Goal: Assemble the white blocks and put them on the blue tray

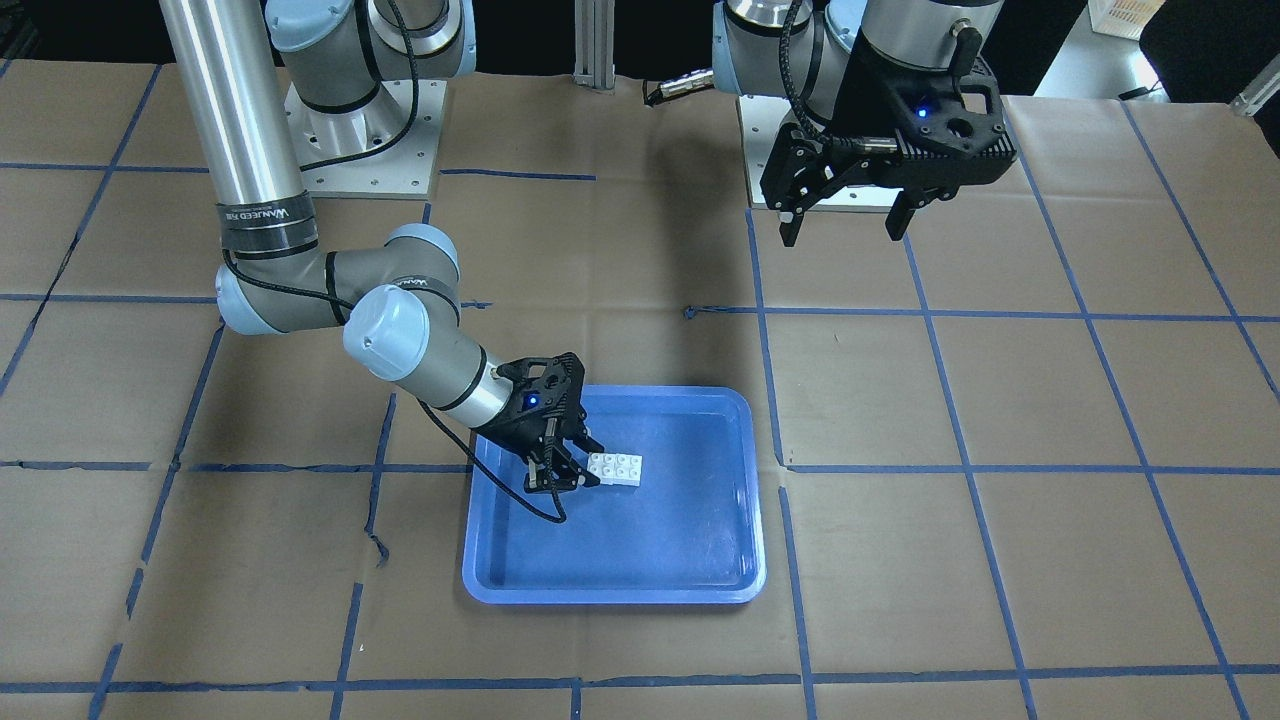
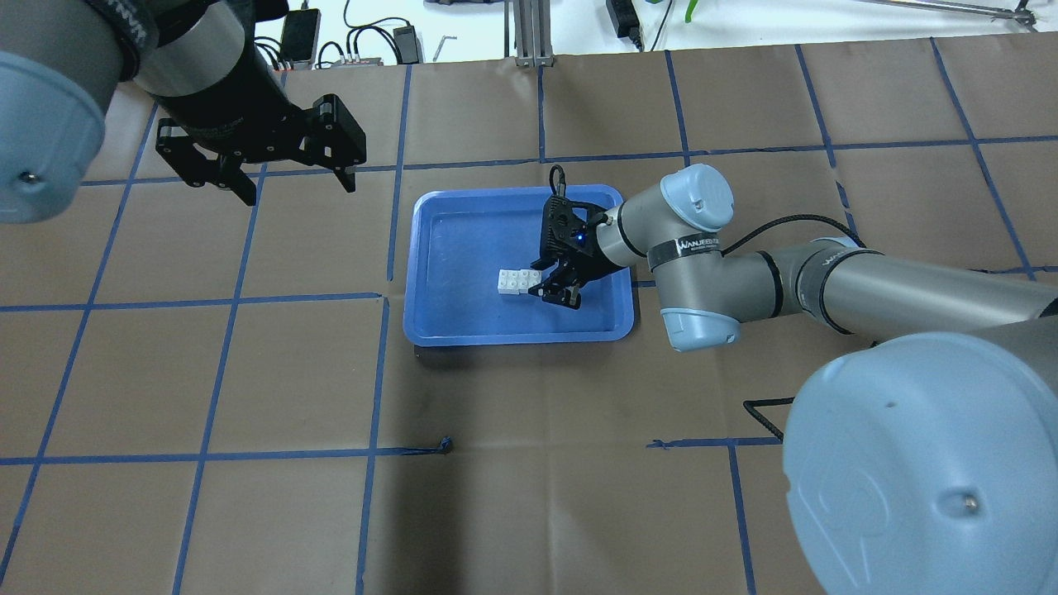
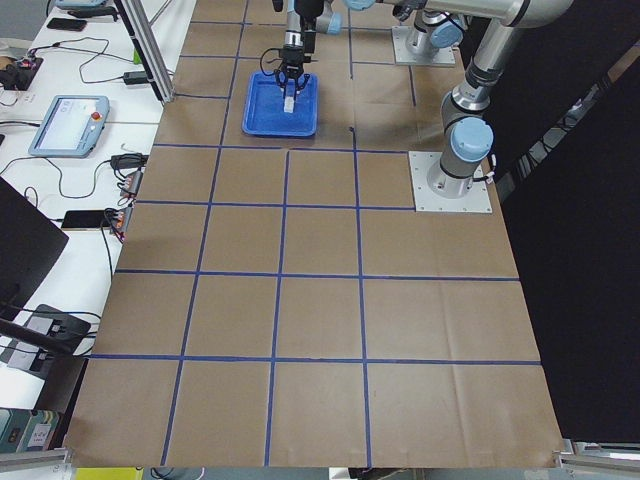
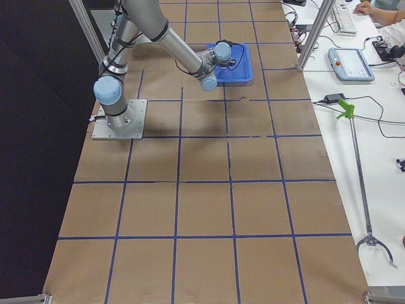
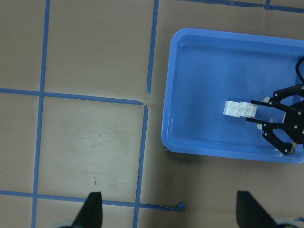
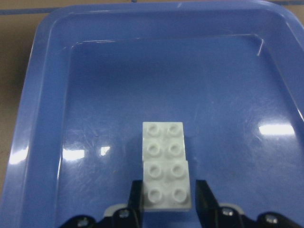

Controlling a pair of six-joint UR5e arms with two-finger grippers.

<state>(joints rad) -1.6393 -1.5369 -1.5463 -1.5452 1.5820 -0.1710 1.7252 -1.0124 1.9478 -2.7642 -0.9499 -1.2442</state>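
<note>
The white blocks point(image 1: 617, 468) are joined into one short staggered piece that rests on the floor of the blue tray point(image 1: 660, 540), near its middle. My right gripper point(image 1: 572, 472) reaches low into the tray, and its opening fingers stand on both sides of the near block point(image 6: 166, 185). The far block point(image 6: 164, 140) sticks out ahead of the fingertips. The piece also shows in the overhead view point(image 2: 517, 281), in the tray point(image 2: 463, 248). My left gripper point(image 2: 299, 192) is open and empty, held high above the bare table to the tray's left.
The table is covered in brown paper with a blue tape grid point(image 2: 388, 297). The arm bases stand at the robot's edge point(image 1: 360, 130). Desks with devices and cables run along the far side point(image 3: 70, 120).
</note>
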